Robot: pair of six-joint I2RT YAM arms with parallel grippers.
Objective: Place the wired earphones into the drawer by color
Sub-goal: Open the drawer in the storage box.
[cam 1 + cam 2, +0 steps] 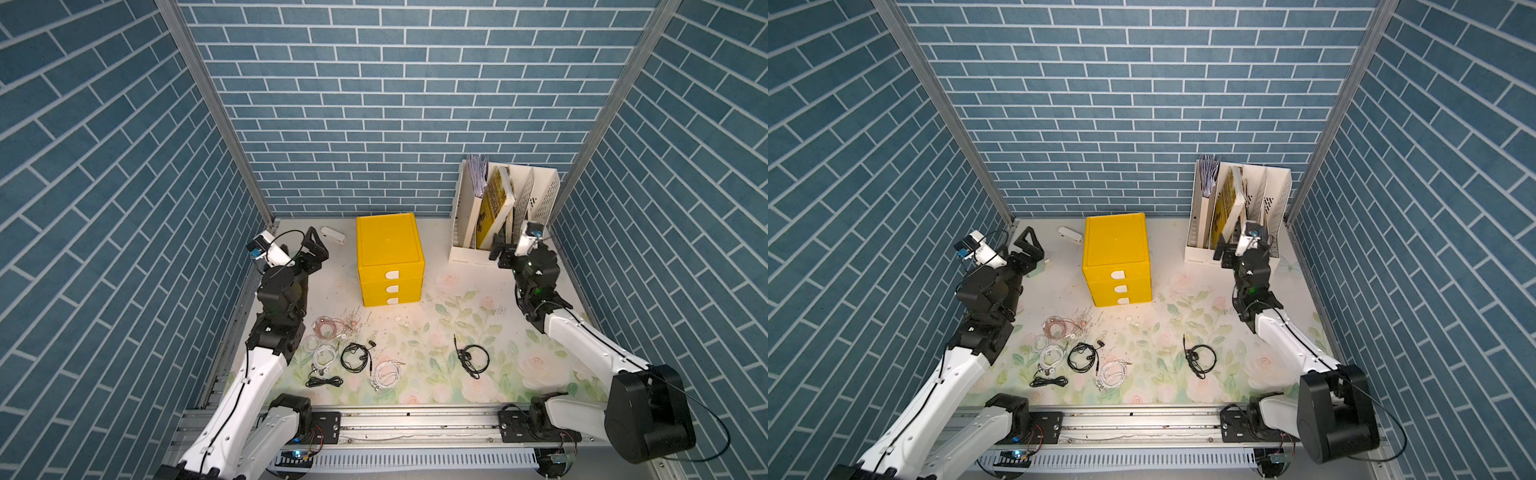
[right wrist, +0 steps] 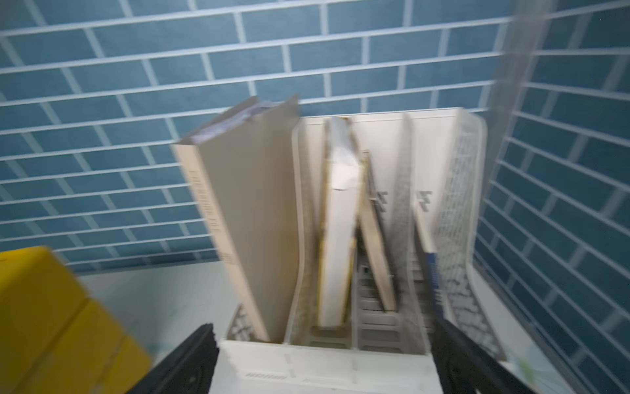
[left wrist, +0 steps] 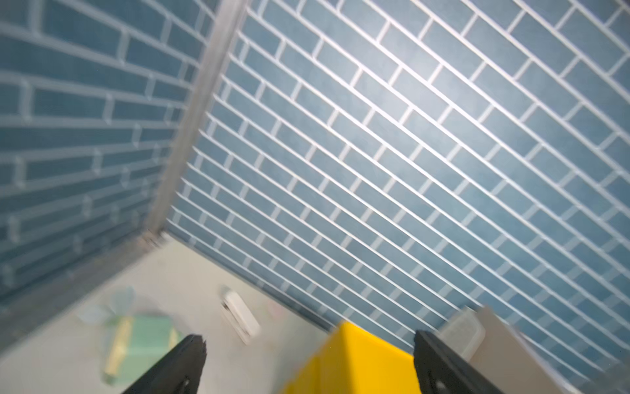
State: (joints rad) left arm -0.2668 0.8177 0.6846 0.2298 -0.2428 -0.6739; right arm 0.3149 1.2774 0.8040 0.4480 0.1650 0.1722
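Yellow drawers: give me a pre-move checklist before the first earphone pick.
1. Left tool open, empty: ok.
2. Right tool open, empty: ok.
3. A drawer open to receive: not ok; all three yellow drawers are shut.
4. Earphones lying loose on the table: ok; lone black coil lies apart from the rest.
5. Cluster by the left arm untangled: cannot tell; white coil and black coil lie very close.
6. Right tool clear of the file rack: cannot tell; it sits right in front.
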